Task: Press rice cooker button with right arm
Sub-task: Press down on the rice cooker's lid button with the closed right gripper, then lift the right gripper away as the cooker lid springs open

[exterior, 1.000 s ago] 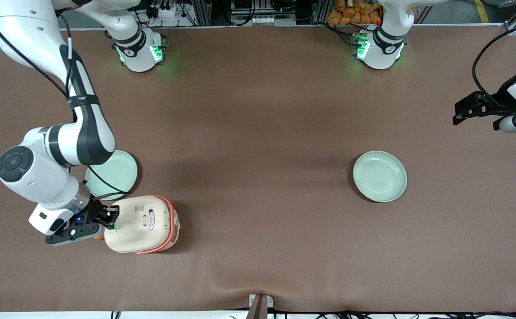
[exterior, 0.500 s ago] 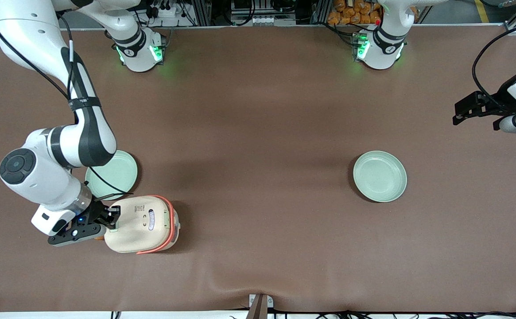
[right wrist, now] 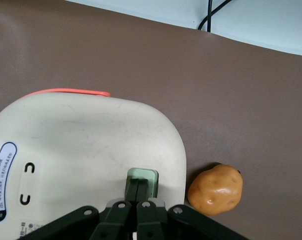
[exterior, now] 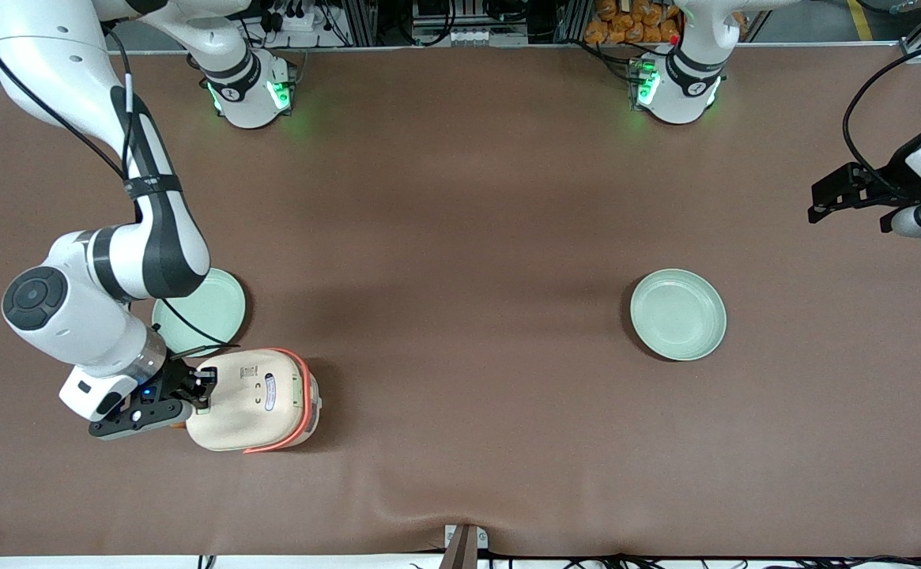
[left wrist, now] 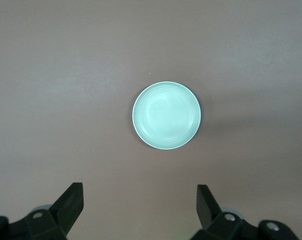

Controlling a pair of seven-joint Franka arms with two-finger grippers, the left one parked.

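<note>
The rice cooker stands near the front of the table at the working arm's end, with a cream lid and an orange-red band handle. Its button is a pale green rounded-square pad at the lid's edge. My right arm reaches down over that edge. Its gripper is shut, both fingers pressed together, with the tips resting on the button. In the front view the gripper covers the button.
A potato lies on the cloth close beside the cooker, under the gripper. One pale green plate sits just farther from the camera than the cooker. Another plate lies toward the parked arm's end.
The right arm has shifted a little, keeping the shut gripper over the lid's edge. The cooker has not moved.
</note>
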